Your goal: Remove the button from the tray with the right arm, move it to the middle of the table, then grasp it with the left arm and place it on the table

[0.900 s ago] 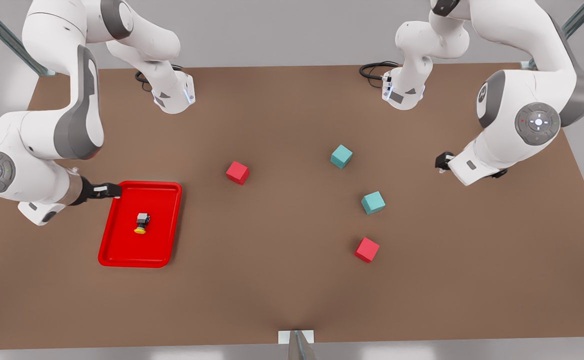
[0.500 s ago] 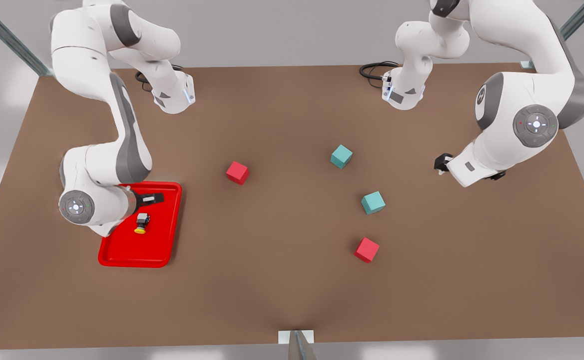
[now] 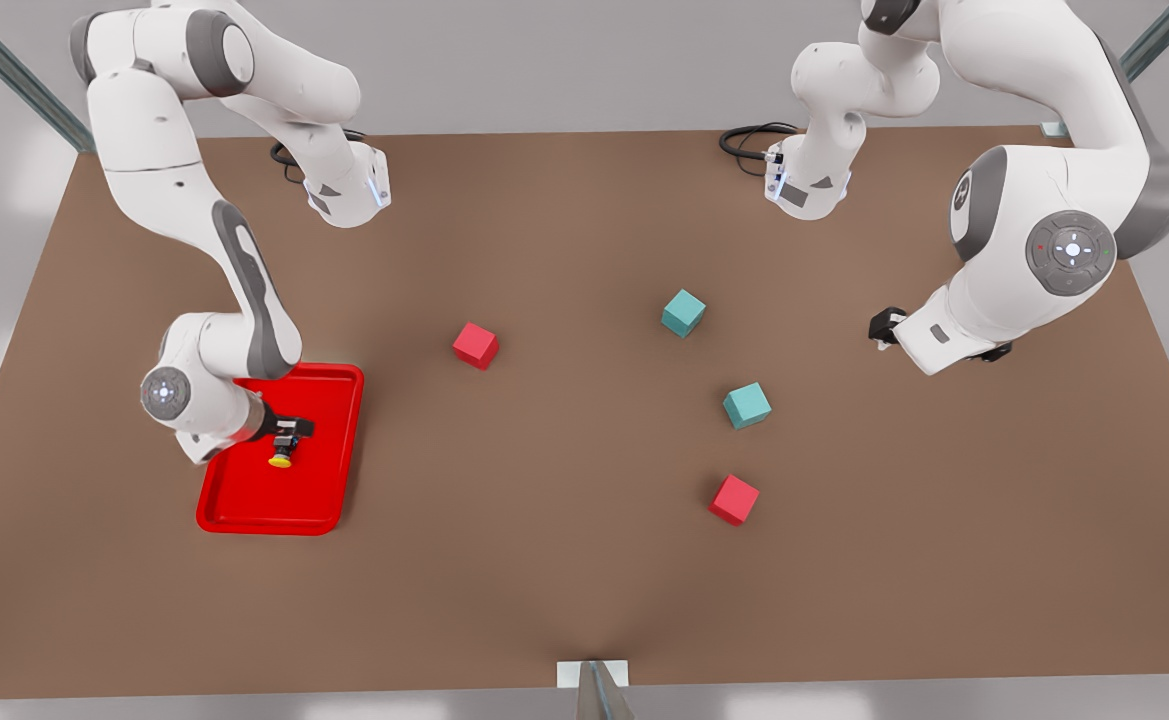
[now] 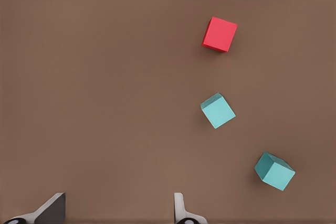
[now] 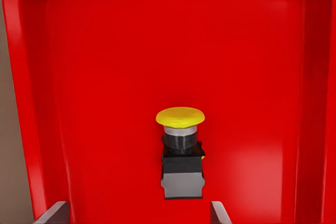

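Button (image 5: 181,150) between right fingers (image 5: 55,213)

- The tray (image 3: 329,500) lies on the table (image 3: 544,580) at the front view's left.
- The button (image 3: 282,452) lies inside the tray.
- Four cubes (image 3: 475,345) lie right of the tray, toward the front view's right.

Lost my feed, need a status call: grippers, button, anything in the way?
Right gripper open over the tray, fingers straddling the button. Button lying on its side, not gripped. Left gripper open, waiting over the table. Cubes clear of the tray.
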